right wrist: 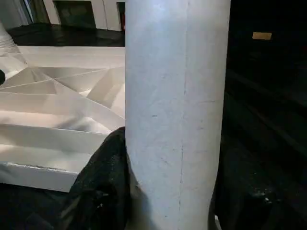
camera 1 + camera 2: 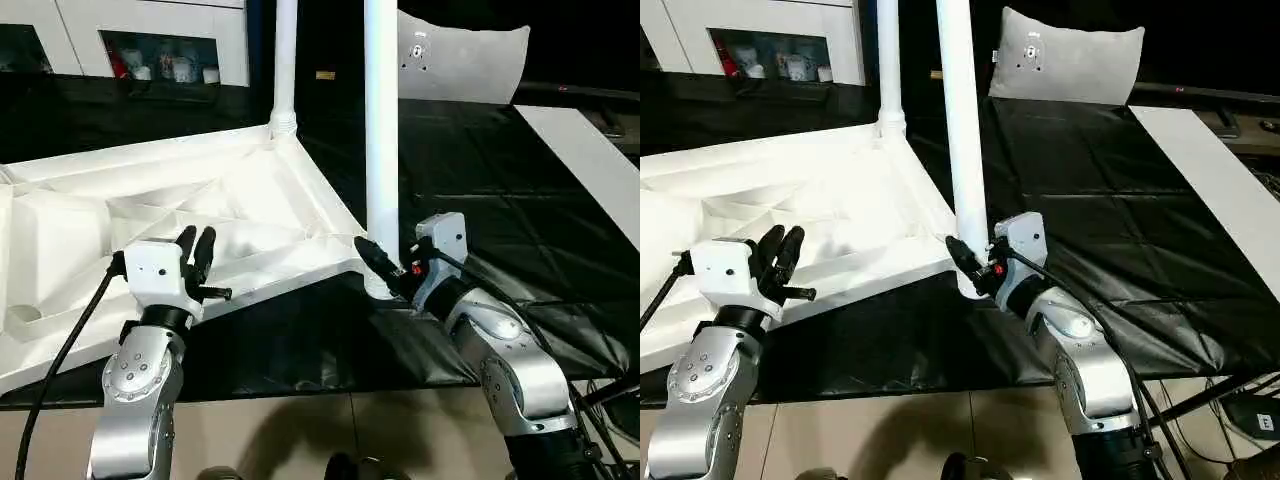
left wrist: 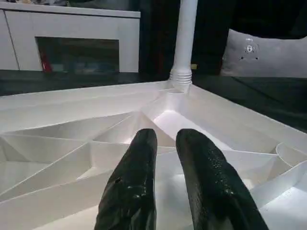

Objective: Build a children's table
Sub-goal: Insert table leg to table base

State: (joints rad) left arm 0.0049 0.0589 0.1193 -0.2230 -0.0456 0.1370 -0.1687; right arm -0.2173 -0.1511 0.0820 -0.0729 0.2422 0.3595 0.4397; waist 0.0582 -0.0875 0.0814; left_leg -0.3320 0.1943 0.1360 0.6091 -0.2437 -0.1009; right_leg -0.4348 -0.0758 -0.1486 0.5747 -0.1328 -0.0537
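Seating the near leg (image 2: 381,140): the right gripper (image 2: 385,268) clamps its base at the upturned tabletop's (image 2: 180,215) near corner socket. Keep it plumb, press straight down. The left gripper (image 2: 196,255) hovers over the ribs, fingers nearly together, holding nothing.

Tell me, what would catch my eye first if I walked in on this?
Probably the big white table top, lying upside down on the black work table with its ribbed underside up. Two white legs rise from its corners: the far leg and the near leg, which the robot's right hand grips low down. The left hand hangs over the ribs, holding nothing.
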